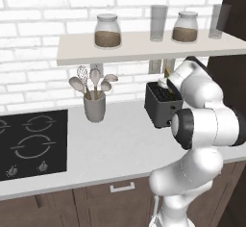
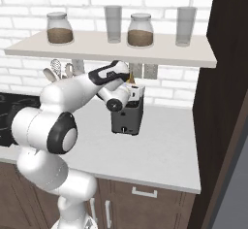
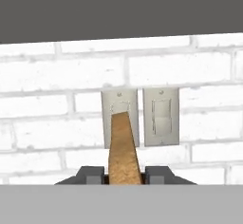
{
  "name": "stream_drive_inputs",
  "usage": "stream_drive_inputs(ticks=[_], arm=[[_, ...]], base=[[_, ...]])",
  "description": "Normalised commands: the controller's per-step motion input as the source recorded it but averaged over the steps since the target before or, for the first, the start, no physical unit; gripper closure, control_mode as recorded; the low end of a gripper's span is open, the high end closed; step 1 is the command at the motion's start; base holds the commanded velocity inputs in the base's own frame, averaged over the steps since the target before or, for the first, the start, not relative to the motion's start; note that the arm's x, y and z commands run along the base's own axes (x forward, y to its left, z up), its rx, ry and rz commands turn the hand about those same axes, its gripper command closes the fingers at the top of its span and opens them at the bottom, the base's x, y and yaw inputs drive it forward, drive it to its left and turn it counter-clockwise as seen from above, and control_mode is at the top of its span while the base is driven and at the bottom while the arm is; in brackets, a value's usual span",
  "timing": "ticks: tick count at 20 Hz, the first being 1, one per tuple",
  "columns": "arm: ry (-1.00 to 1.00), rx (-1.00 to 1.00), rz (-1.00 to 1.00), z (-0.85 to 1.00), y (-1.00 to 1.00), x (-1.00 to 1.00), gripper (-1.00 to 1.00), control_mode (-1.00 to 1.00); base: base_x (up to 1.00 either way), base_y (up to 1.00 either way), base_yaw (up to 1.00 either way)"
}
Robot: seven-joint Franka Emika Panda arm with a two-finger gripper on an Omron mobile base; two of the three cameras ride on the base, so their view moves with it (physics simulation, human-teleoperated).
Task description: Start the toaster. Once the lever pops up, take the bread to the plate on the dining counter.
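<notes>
Golden-tan bread (image 3: 124,152) stands edge-on between the 2 dark fingertips of the end effector (image 3: 125,174), which is narrowed onto the slice and pinching it just above the dark toaster (image 2: 127,116) on the grey-white worktop (image 1: 115,144). The slice looks light, stiff and crumbly, so a gentle pinch on its flat faces near 1 edge seems best. On the shelf (image 2: 145,51), 2 lidded jars (image 2: 140,30) hold brown grains and 2 glasses (image 2: 113,23) look empty; a grey pot (image 1: 94,108) holds utensils.
</notes>
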Motion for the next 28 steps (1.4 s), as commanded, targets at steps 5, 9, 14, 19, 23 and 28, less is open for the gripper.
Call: stream_drive_inputs(ticks=[5,9,14,19,23,28], arm=[[0.0,0.0,0.0,0.97,-0.04,-0.62,1.0,-1.0],[0.0,0.02,0.0,1.0,-0.2,-0.82,1.0,-1.0],[0.14,0.06,-0.03,0.87,-0.24,-0.86,1.0,-1.0],[0.25,0.05,-0.05,0.46,-0.25,-0.97,1.0,-1.0],[0.19,0.06,-0.04,0.72,-0.25,-1.0,1.0,-1.0],[0.08,0.1,-0.01,1.0,-0.11,-0.8,1.0,-1.0]], base=[[0.0,0.0,0.0],[0.0,0.0,0.0],[0.0,0.0,0.0],[0.0,0.0,0.0],[0.0,0.0,0.0],[0.0,0.0,0.0]])
